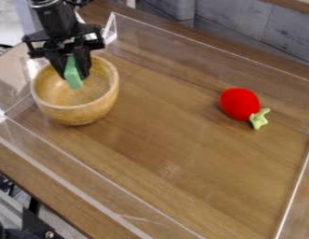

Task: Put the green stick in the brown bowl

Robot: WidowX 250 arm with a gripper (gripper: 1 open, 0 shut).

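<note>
A wooden table (182, 140) is enclosed by clear walls. At about ten o'clock the brown bowl (76, 93) is set. Above it the arm is held vertically, cut off by the top edge; its gripper (73, 63) is pointed straight down and clamped on the green stick (76, 72), which hangs into the bowl's opening. At three o'clock a red strawberry toy (242, 103) is seen.

The green stick (76, 71) is held upright in the closed black gripper (71, 58), with its lower end hanging inside the brown bowl (77, 96) at the left of the wooden tabletop (182, 140). A red strawberry toy (242, 104) with green leaves is seen well apart on the right. Clear plastic walls (219, 49) are set around the surface.
</note>
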